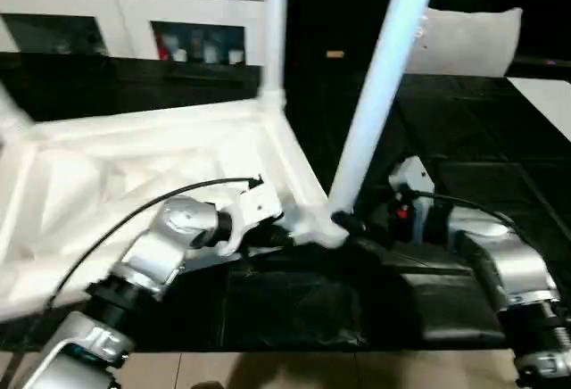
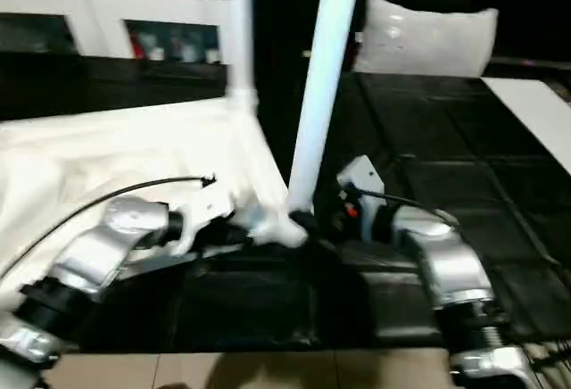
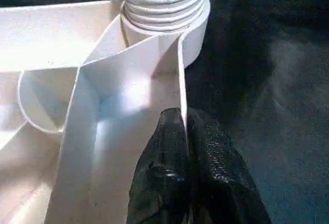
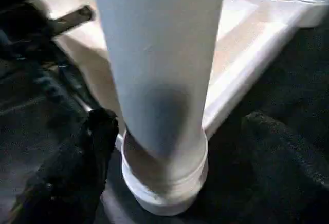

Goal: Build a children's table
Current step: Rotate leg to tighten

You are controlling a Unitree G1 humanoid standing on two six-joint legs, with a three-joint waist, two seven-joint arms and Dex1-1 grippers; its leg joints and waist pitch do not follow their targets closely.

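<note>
Upturned table top (image 1: 134,175) on dark surface, left gripper (image 3: 184,131) pinching corner rib; right gripper (image 4: 169,147) spread wide around near-corner leg (image 1: 379,95). Best regrip low, twist squarely home.

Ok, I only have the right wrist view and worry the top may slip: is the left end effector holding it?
Observer: Yes, the left end effector is shut on a thin rib of the top, beside the corner socket.
Operator: Is the leg seated all the way?
Observer: No, the left wrist view shows threads of the leg exposed above the socket.
Operator: Does it stand straight?
Observer: No, in the head views it leans toward the robot's right.
</note>
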